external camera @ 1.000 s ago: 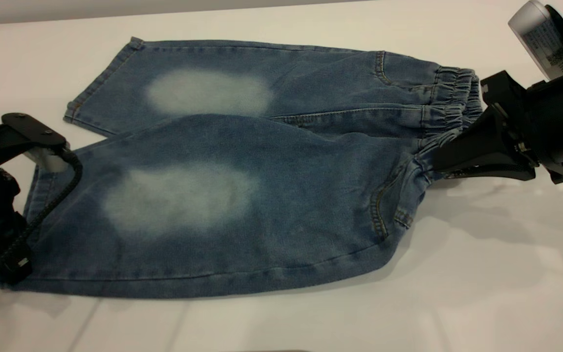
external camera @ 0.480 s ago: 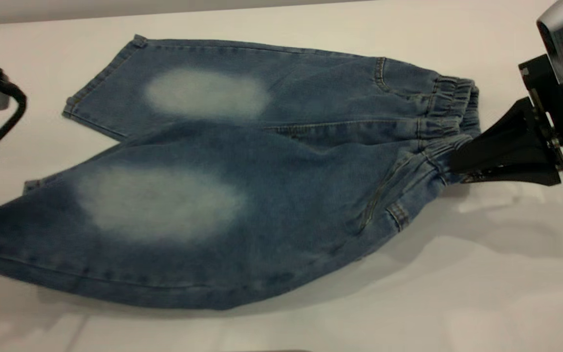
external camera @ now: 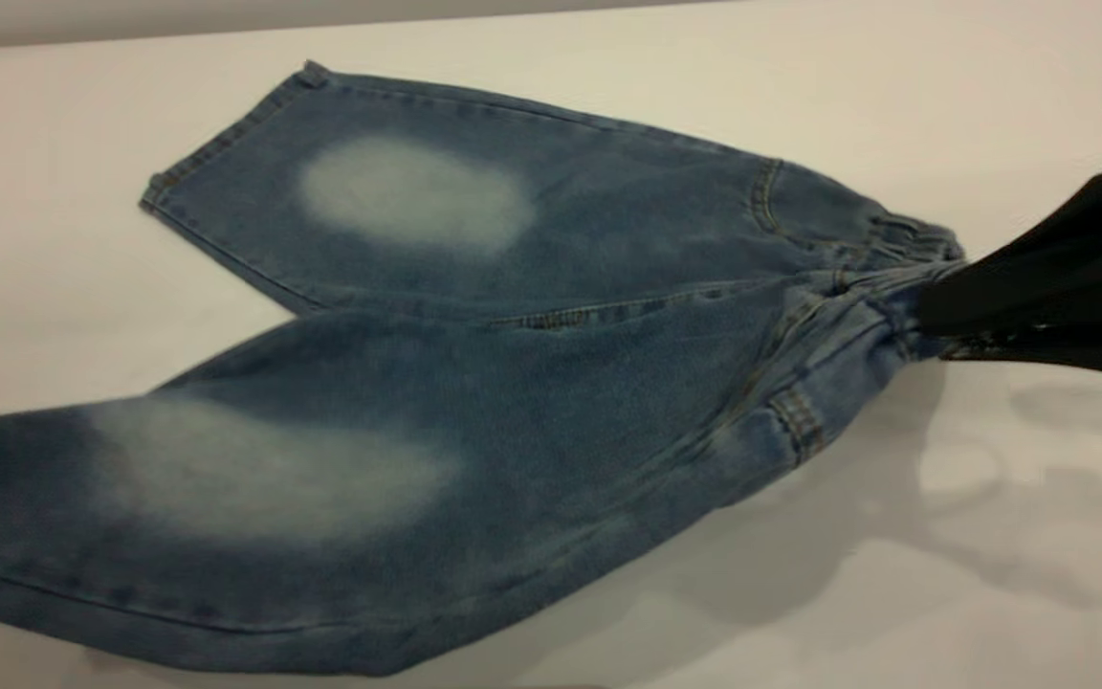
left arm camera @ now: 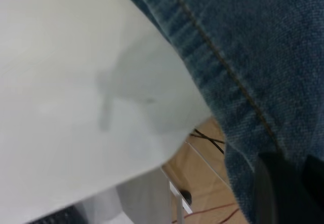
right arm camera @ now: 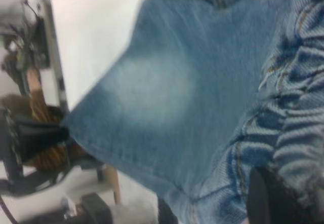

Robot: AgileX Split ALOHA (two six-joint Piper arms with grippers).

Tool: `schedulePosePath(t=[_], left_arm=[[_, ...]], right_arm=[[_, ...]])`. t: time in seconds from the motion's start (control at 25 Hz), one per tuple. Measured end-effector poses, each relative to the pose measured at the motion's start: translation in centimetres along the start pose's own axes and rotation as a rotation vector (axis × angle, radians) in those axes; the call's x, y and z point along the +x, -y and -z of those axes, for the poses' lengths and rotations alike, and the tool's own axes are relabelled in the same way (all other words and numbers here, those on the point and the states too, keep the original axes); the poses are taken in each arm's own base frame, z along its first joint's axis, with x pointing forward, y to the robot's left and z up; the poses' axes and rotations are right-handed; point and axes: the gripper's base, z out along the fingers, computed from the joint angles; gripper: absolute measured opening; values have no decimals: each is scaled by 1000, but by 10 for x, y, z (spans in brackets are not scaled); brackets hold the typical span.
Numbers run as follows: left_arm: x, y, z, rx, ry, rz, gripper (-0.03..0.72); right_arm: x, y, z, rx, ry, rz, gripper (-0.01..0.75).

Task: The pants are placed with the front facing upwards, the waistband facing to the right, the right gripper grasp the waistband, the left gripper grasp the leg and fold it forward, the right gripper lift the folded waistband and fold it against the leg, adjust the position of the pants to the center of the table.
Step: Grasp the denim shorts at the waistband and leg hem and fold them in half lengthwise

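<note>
The blue denim pants (external camera: pixel 532 383) stretch across the white table (external camera: pixel 608 57). The far leg lies flat, while the near leg hangs raised, running off the lower left of the exterior view. My right gripper (external camera: pixel 934 321) at the right edge is shut on the bunched, ruffled waistband (external camera: pixel 895 258), which also fills the right wrist view as waistband pleats (right arm camera: pixel 298 82) beside a dark finger (right arm camera: pixel 268 198). The left gripper (left arm camera: pixel 288 193) is out of the exterior view. In its wrist view it is shut on the stitched leg hem (left arm camera: pixel 243 97), held above the table edge.
Below the lifted hem the table edge (left arm camera: pixel 167 158) drops to a wooden floor (left arm camera: pixel 202 178) with cables. The right wrist view shows the left arm (right arm camera: pixel 35 133) and rig frame beyond the table's far side. Bare table (external camera: pixel 991 536) lies in front of the waistband.
The near leg has risen and swung left and toward the camera. The left gripper has left the exterior view. The right gripper moved right and the waistband bunched tighter.
</note>
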Motion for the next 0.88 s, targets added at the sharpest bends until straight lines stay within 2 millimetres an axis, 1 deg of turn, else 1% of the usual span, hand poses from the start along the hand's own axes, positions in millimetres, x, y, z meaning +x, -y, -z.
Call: schedulePosePath(t=[0.08, 0.16, 0.28, 0.36, 0.52, 0.64, 0.76, 0.88], left_arm=[[4, 1, 8, -4, 15, 3, 43], [7, 2, 17, -13, 41, 4, 43], [9, 3, 29, -30, 92, 4, 43], [5, 1, 37, -48, 152, 21, 43], [-21, -8, 56, -97, 342, 87, 43], [-44, -15, 60, -116, 417, 94, 43], [-67, -22, 51, -117, 427, 97, 43], [-96, -31, 35, -120, 444, 96, 43]], right_arm=[[9, -7, 6, -7, 23, -6, 51], [13, -13, 10, -15, 41, -15, 51], [13, -23, 16, -34, 81, -32, 51], [10, -29, 19, -50, 128, -43, 51], [1, -30, 21, -22, 185, -99, 51], [-12, -34, 22, -14, 215, -131, 51], [-23, -37, 23, -4, 248, -171, 51], [-31, -34, 25, 44, 291, -251, 51]])
